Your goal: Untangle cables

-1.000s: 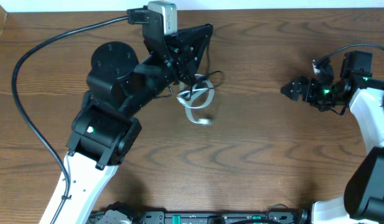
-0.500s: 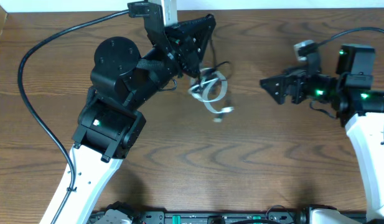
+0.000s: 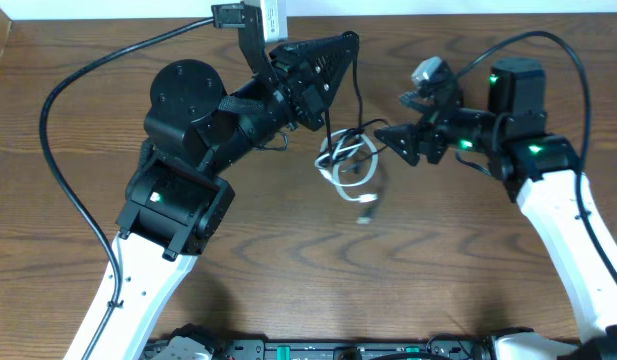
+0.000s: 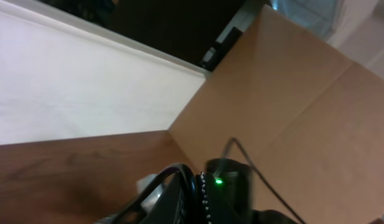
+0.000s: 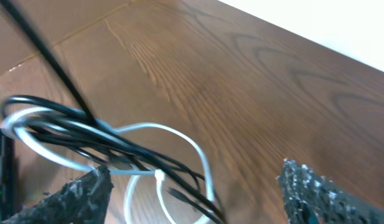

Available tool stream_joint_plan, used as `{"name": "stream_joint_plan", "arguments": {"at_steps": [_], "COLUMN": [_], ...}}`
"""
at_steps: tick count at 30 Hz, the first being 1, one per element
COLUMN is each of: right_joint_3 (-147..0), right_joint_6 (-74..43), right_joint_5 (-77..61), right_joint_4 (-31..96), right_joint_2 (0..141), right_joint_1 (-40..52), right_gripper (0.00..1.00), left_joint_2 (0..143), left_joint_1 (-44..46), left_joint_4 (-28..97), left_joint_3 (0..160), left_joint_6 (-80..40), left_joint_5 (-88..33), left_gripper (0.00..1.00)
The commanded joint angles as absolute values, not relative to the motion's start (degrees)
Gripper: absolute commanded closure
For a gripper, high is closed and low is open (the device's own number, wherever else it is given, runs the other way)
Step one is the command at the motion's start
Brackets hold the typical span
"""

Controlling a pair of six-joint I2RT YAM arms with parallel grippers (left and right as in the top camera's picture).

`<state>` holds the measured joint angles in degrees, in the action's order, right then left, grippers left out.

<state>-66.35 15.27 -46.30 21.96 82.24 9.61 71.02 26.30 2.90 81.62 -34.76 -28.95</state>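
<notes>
A brown wood-grain surface (image 3: 468, 270) filled the overhead view. The left end effector (image 3: 350, 42) was clenched. The black cable (image 3: 359, 95) ran straight down from its tip, so I judged it to be pinched there and held up. Below that tip, the strand dropped into a small knot of loops where it crossed the white cable (image 3: 335, 170). The white cable's plug (image 3: 366, 215) trailed loose on the far side of the knot. The right end effector (image 3: 390, 143) stood just beside the knot, with its tips aimed at it and its fingers spread, holding nothing. It was plainly the nearer of the two to the loops.

The left wrist view showed a pale wall (image 4: 67, 81), a brown panel (image 4: 291, 106) and a dark housing (image 4: 223, 186) with a green light. A black cable could be made out.

In the right wrist view the two rough fingers (image 5: 79, 193) were set wide apart. The right end effector (image 5: 193, 168) was released, and the tangle lay directly ahead of it. The white cable (image 5: 201, 152) curled in a loop inside the gap. The black cable (image 5: 61, 127) lay crosswise to the fingers' reach, stretching from the loop out beyond the finger on the view's left. A separate black strand rose steeply away.

For the coming move, I judged that the bundle's long axis crossed the open gap, so a short advance would put the strands between the fingers.
</notes>
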Motion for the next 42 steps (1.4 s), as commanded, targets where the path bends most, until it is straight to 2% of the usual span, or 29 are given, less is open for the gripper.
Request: {"name": "stream_joint_plan", "arguments": {"at_steps": [1, 5, 14, 20, 22, 25, 26, 30, 37, 42], "right_joint_3": [-66.74, -66.74, -66.74, -66.74, -66.74, -66.74, -66.74, -66.74, -66.74, -66.74], "right_joint_6": [15.88, 13.8, 12.05, 12.05, 12.05, 11.99, 11.55, 5.32, -18.65, -22.24], "right_joint_5": [-44.69, -44.73, -43.31, -36.73, -36.56, -35.9, -35.88, -33.08, -10.87, -8.45], "right_joint_4": [20.38, 18.0, 12.97, 9.37, 8.45, 8.47, 8.58, 9.32, 21.54, 30.02], "right_joint_2": [85.43, 87.88, 89.27, 91.0, 91.66, 91.72, 91.55, 90.96, 90.37, 90.37], "right_joint_1": [11.38, 12.82, 16.19, 16.71, 16.71, 16.6, 16.51, 14.92, 7.42, 1.06], "right_gripper": [0.24, 0.34, 0.35, 0.42, 0.55, 0.91, 0.98, 0.98, 0.99, 0.99], "left_joint_2": [70.61, 70.61, 70.61, 70.61, 70.61, 70.63, 70.67, 70.72, 70.72, 70.74], "left_joint_1": [26.11, 26.11, 26.11, 26.11, 26.11, 26.09, 26.09, 26.11, 26.04, 26.04], "left_joint_4": [2.24, 2.26, 2.26, 2.28, 2.44, 3.03, 3.53, 7.9, 20.16, 27.75], "left_joint_3": [83.4, 83.4, 83.4, 83.37, 83.37, 83.37, 83.37, 83.37, 83.37, 83.37], "left_joint_6": [-36.36, -36.36, -37.04, -38.26, -38.26, -38.13, -37.23, -31.94, -27.24, -25.02], "left_joint_5": [-32.05, -33.08, -33.91, -34.11, -34.11, -34.02, -33.74, -30.28, -14.39, -2.07], "left_gripper": [0.92, 0.93, 0.92, 0.92, 0.93, 0.92, 0.92, 0.92, 0.92, 0.92]}}
